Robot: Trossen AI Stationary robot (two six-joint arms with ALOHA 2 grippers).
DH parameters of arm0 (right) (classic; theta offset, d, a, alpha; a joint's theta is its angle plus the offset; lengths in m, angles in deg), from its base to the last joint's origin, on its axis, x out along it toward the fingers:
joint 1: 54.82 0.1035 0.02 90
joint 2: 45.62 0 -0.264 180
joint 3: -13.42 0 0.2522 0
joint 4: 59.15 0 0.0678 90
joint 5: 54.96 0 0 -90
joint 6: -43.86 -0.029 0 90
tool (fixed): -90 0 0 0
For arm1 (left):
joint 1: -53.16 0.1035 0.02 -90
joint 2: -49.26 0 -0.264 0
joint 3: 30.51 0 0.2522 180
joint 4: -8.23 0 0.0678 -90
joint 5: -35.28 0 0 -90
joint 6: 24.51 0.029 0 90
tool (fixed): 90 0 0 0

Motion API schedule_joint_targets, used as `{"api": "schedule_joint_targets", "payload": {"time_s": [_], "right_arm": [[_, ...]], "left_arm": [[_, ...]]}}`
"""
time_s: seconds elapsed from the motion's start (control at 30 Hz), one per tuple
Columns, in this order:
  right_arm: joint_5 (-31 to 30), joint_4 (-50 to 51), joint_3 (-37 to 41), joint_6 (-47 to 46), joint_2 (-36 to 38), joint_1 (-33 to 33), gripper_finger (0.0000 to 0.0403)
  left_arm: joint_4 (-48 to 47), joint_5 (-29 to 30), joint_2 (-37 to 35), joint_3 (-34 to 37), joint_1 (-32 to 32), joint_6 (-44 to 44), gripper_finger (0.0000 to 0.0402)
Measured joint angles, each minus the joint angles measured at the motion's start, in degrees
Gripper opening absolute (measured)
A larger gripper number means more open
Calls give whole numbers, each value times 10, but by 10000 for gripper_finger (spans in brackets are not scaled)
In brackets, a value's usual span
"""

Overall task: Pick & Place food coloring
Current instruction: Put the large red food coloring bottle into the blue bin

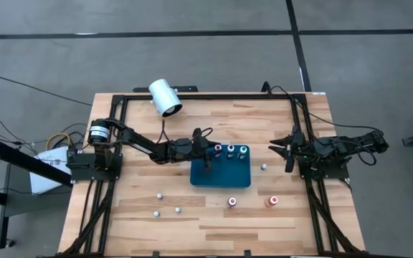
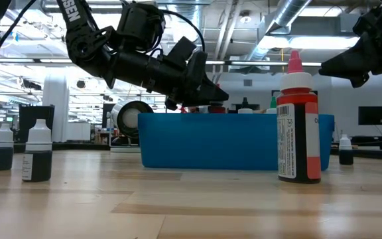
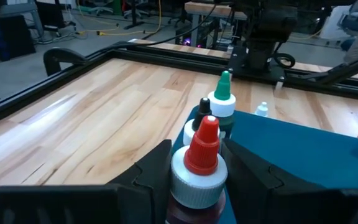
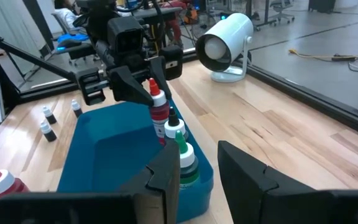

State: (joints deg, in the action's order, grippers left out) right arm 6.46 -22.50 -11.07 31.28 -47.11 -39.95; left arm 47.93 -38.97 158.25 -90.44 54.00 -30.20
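Observation:
A blue tray (image 1: 221, 175) sits mid-table. Along its far edge stand three food coloring bottles: a red-tipped one (image 3: 201, 165), a black-tipped one (image 3: 201, 112) and a green-tipped one (image 3: 222, 99). My left gripper (image 1: 212, 149) reaches in from the table's left and is shut on the red-tipped bottle (image 4: 159, 106). More food coloring bottles stand loose on the wood: two red ones (image 1: 231, 202) (image 1: 272, 201) near the front and three small ones (image 1: 159, 195) at the front left. My right gripper (image 4: 199, 152) waits open at the table's right, holding nothing. My left gripper pinches the red-tipped bottle by its white cap (image 3: 179, 180), one finger (image 3: 154, 171) on each side. The fingers come nearly level from the table's left. The bottle stands upright near the middle of the tray's far edge; the other bottles and the tray wall hide its base.
A large white cylinder (image 1: 165, 97) stands at the far edge, left of centre. One small bottle (image 1: 264, 166) stands alone right of the tray. A black frame (image 1: 192, 97) runs around the far part of the table. Bare wood lies in front of the tray.

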Motion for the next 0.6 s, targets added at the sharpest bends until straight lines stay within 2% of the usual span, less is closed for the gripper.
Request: {"api": "schedule_joint_targets", "payload": {"time_s": [0.37, 0.6], "right_arm": [[0, -1, 0, -14, 0, 0, 98], [1, -3, 0, -15, 0, 0, 98]], "left_arm": [[4, 0, 9, 0, -5, 2, 118], [10, 0, 46, -27, -9, -1, 118]]}}
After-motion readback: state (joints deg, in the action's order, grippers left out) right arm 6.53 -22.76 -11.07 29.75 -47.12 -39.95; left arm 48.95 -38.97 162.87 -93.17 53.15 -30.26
